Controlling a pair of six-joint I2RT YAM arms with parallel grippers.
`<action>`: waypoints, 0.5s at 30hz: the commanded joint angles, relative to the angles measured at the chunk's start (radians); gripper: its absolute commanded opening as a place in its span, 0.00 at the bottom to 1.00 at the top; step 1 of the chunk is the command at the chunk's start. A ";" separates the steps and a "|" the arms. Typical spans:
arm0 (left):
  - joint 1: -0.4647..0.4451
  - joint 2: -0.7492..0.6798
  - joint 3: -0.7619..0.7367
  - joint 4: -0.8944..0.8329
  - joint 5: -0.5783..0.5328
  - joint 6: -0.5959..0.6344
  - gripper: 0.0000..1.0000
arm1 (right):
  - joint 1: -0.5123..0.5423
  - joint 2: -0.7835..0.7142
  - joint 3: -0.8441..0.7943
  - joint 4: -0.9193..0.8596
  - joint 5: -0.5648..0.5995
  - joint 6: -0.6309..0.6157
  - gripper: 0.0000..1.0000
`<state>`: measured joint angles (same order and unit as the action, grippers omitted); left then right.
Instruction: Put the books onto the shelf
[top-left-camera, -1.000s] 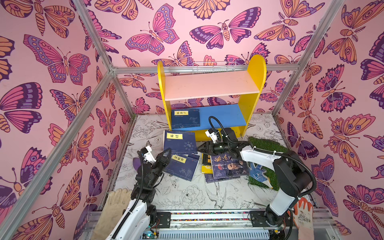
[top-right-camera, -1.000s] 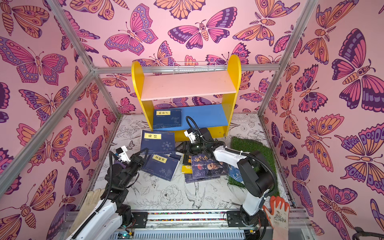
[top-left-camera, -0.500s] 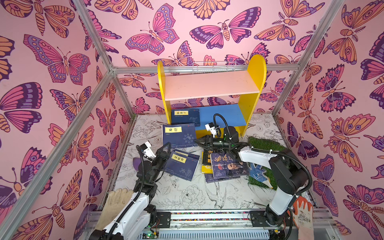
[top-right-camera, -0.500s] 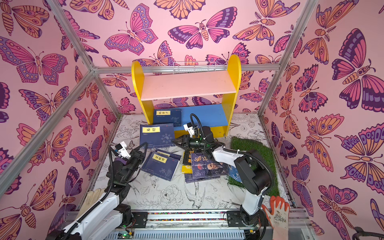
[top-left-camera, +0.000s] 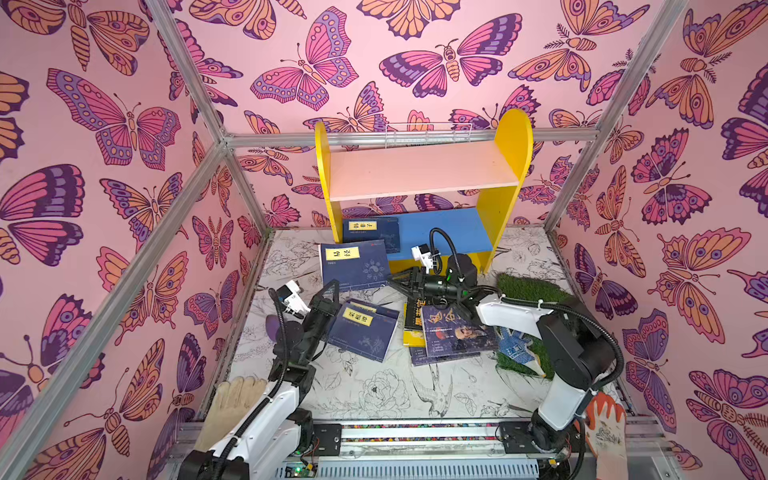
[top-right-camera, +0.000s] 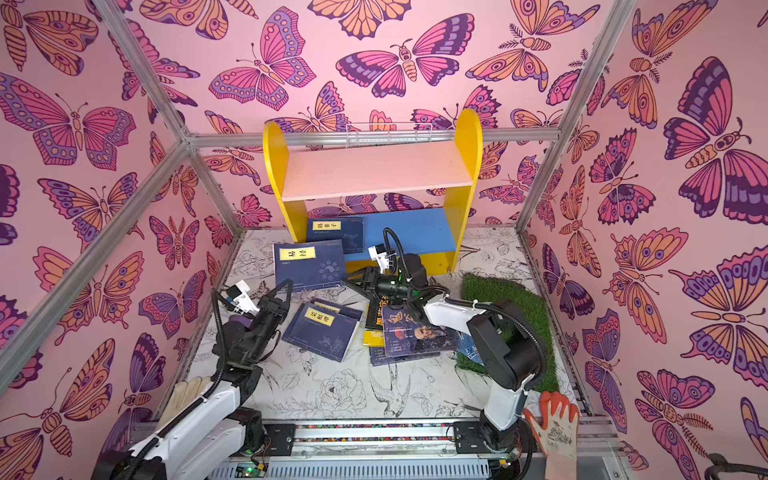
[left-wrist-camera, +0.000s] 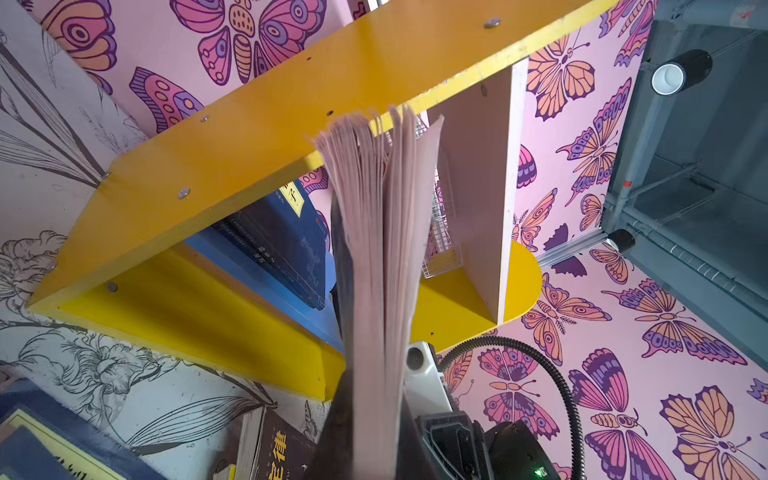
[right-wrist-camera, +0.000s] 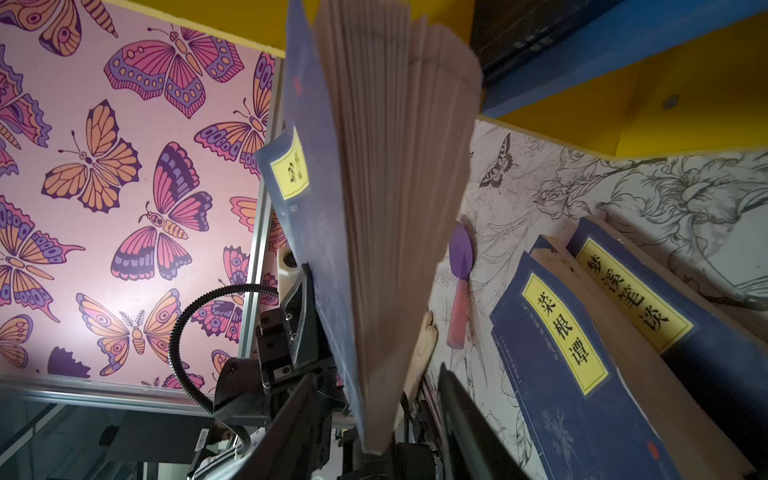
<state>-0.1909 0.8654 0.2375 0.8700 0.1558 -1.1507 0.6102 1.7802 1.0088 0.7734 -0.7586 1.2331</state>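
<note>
Lifting one navy book (top-left-camera: 353, 264) onto the shelf (top-left-camera: 505, 195) looks like the step in hand. The book is raised and tilted just in front of the blue lower board (top-left-camera: 444, 232), with its yellow label facing up. The left gripper (top-left-camera: 331, 291) is pressed together on the book's near left corner, and pages fan out above its jaws in the left wrist view. The right gripper (top-left-camera: 394, 282) sits at the near right corner with its jaws parted around the edge. One jaw is against the cover and the other is clear of the pages.

To do this well, I would close the right side firmly first. Then I would keep both corners level so the loose pages do not splay, and slide the book in beside the shelved books (top-left-camera: 371, 232), clear of the yellow side panel.

**Count**
- One shelf with two boards, the upper one being the pink board (top-left-camera: 419, 170).
- Two grippers.
- Two books shelved and one held.
- A navy pair (top-left-camera: 363, 332) overlapping on the table (top-left-camera: 374, 395).
- A pile (top-left-camera: 453, 330) of at least three books, its edges hidden.
- A blue glove (top-left-camera: 515, 347), a beige glove (top-left-camera: 232, 399) and an orange glove (top-left-camera: 604, 419).
- One grass mat (top-left-camera: 536, 291).
- One wire basket (top-left-camera: 428, 133).
</note>
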 joint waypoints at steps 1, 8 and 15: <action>-0.001 -0.016 0.039 0.072 0.011 0.032 0.00 | -0.009 0.004 -0.012 0.045 0.046 0.019 0.48; -0.001 0.020 0.039 0.100 0.024 0.031 0.00 | 0.002 0.008 0.025 0.041 0.017 0.020 0.40; -0.001 0.062 0.045 0.126 0.030 0.053 0.00 | 0.020 0.012 0.048 0.059 0.005 0.040 0.31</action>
<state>-0.1909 0.9234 0.2508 0.8978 0.1665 -1.1294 0.6224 1.7844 1.0172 0.7753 -0.7452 1.2434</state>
